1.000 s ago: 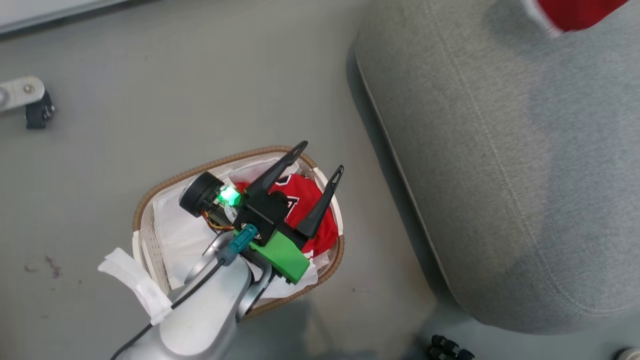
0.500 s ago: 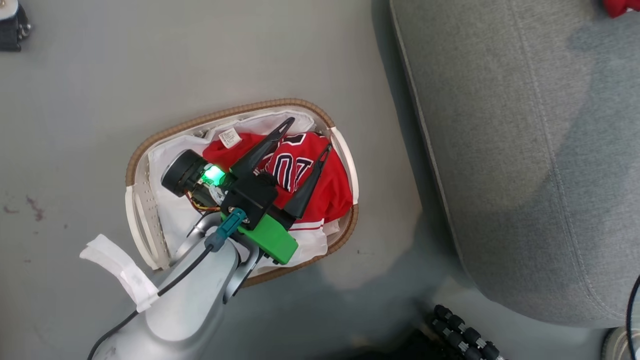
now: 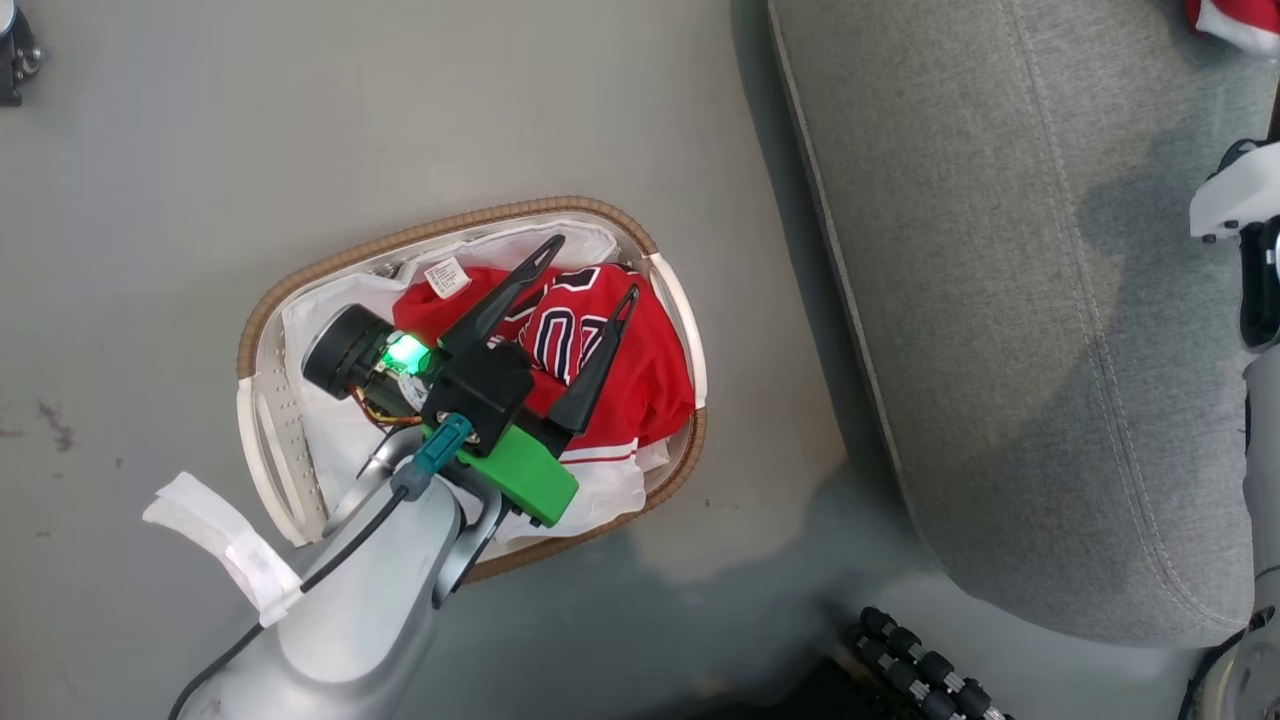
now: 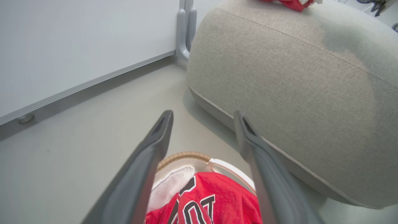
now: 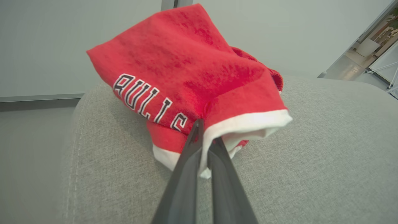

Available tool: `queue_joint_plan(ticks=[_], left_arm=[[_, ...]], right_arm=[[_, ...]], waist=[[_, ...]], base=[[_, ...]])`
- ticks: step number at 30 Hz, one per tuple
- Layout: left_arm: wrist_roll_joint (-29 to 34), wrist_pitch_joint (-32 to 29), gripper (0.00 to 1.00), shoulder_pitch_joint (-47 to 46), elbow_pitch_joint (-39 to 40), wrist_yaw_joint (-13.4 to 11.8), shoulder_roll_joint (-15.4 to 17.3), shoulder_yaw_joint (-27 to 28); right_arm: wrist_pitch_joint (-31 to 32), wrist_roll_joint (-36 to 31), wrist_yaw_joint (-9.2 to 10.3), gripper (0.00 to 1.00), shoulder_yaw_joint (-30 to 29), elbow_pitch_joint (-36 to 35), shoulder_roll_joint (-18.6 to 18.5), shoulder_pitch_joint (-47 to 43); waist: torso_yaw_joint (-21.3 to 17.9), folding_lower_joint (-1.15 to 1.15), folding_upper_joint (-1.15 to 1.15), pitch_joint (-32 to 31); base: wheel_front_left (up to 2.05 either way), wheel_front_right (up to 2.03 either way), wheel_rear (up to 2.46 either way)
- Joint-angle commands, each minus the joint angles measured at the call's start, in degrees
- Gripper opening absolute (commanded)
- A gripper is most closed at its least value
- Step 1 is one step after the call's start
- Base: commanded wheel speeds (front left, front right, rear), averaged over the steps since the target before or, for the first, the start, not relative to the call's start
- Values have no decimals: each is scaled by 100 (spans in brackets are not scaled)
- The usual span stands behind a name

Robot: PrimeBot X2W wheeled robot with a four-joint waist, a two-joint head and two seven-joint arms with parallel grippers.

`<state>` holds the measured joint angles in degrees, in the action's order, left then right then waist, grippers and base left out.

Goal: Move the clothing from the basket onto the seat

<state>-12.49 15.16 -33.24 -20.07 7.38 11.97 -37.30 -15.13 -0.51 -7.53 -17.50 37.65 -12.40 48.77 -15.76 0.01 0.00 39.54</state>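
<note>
The left pincer (image 3: 593, 265) is hovering wide open above the red jersey (image 3: 645, 375) lying in the basket (image 3: 400, 238) and ought to be sinking onto a thick fold, clear of the white liner (image 3: 335, 330), while the right pincer (image 5: 205, 132) is clenching a second red garment (image 5: 192, 68) on the seat (image 3: 1000, 300).

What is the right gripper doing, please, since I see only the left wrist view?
Observer: The right gripper is shut on the white hem of a red garment lettered BULLS, which lies on the seat.
Operator: Thank you. How much of the basket does the jersey cover?
Observer: In the head view the jersey covers the side of the basket nearer the seat; bare white liner shows on the other side.
Operator: Is anything else on the jersey?
Observer: A white label lies at its edge farther from the seat.
</note>
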Motion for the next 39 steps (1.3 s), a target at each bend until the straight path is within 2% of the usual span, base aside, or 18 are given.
queue_joint_plan(ticks=[1, 2, 14, 22, 30, 39], left_arm=[[-4, -1, 100, 86, -19, 17, 27, 27], [-12, -1, 100, 110, -32, 17, 17, 41], [-213, -1, 100, 395, -108, 18, -198, 245], [-236, -1, 100, 702, -71, 18, -445, 657], [-337, -1, 100, 1014, 5, 18, -704, 1106], [-250, -2, 100, 1524, 26, 5, -860, 1934]], right_arm=[[-4, 104, 8, 45, -46, -42, 27, -142], [-4, 142, 8, 100, -63, -72, 41, -209], [-4, 458, 8, 100, 101, -426, 20, -1287], [-4, 373, 8, 100, 186, -702, -280, -1670], [-4, 385, 8, 100, 578, -891, -444, -1410], [-4, 557, 8, 100, 1132, -917, -195, -1462]], waist=[[-46, -1, 0, -70], [-54, -1, 0, -110], [-40, -1, 0, -762], [135, -1, 0, -1507], [486, -1, 0, -2266], [1046, -1, 0, -2815]], base=[[0, 0, 0], [0, 0, 0], [0, 0, 0], [0, 0, 0], [0, 0, 0], [0, 0, 0]])
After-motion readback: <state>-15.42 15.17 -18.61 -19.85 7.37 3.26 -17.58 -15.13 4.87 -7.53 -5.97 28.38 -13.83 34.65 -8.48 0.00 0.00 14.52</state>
